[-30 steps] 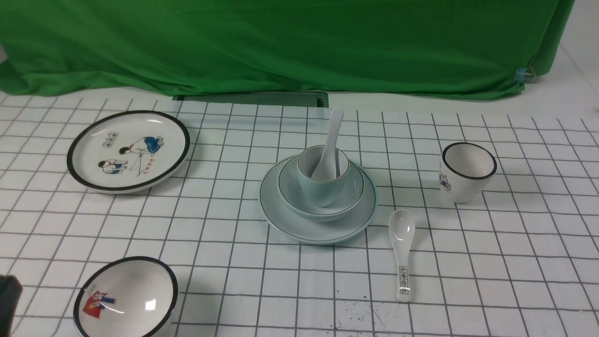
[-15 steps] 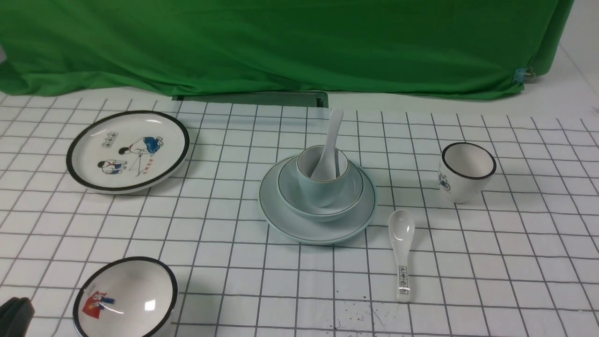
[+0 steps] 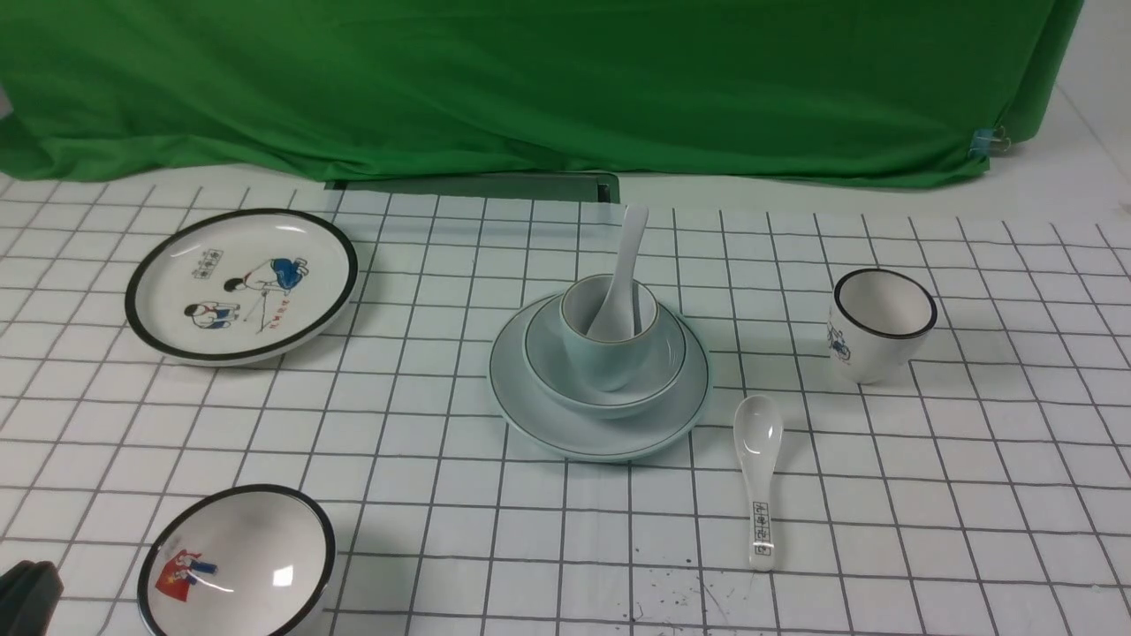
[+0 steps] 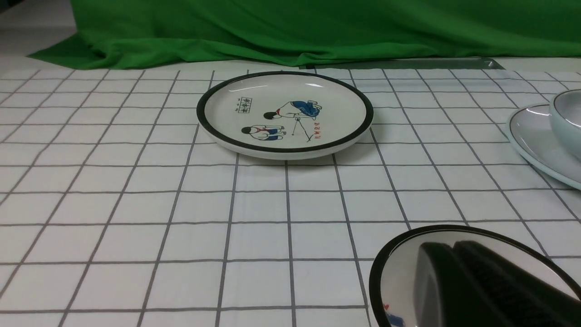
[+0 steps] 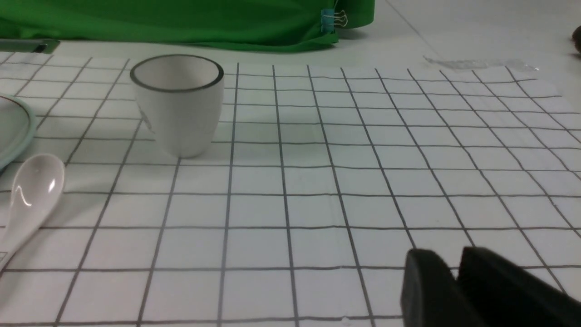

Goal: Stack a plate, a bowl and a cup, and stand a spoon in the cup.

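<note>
Front view, left to right: at the near-left corner, left fingers [image 3: 28,596] pressed together; beyond and to the right, plain white spoon [image 3: 623,300] leaning in the pale blue-green cup [image 3: 608,358], handle up and away, atop bowl [image 3: 550,372] and plate [image 3: 512,389]. Right fingers [image 5: 422,268] slightly spread, well apart from the stack; seemingly no further reach needed.

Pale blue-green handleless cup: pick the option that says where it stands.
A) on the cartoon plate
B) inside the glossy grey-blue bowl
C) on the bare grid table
B: the pale blue-green cup stands inside the glossy grey-blue bowl, which sits on the plain blue-green plate.
</note>
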`<action>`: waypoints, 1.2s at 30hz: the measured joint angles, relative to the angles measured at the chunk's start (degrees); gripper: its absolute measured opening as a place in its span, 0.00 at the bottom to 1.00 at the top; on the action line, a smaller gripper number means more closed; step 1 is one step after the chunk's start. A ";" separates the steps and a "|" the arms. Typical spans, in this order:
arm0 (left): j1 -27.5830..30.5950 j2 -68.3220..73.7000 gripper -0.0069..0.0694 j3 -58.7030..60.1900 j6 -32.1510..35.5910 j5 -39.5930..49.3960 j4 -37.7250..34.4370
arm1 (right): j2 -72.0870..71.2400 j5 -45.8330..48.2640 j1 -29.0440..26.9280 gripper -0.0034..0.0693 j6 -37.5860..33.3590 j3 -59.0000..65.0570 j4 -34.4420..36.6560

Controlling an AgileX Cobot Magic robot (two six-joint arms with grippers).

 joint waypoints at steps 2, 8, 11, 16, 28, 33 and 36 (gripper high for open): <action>0.00 0.00 0.05 0.00 0.00 0.00 0.00 | 0.00 0.00 0.00 0.25 0.00 0.00 0.00; 0.00 0.00 0.05 0.00 0.00 0.00 0.00 | 0.00 0.00 0.00 0.27 0.00 0.00 0.00; 0.00 0.00 0.05 0.00 0.00 0.00 0.02 | 0.00 0.00 0.00 0.28 0.00 0.00 0.00; 0.00 0.00 0.05 0.00 0.00 0.00 0.02 | 0.00 0.00 0.00 0.30 0.00 0.00 0.00; 0.00 0.00 0.05 0.00 0.00 0.00 0.02 | 0.00 0.00 0.00 0.32 0.00 0.00 0.00; 0.00 0.00 0.05 0.00 0.05 0.00 0.02 | 0.00 0.00 0.00 0.33 0.00 0.00 0.00; 0.07 0.00 0.05 0.00 0.05 0.00 0.02 | 0.00 0.00 0.00 0.34 0.00 0.00 0.00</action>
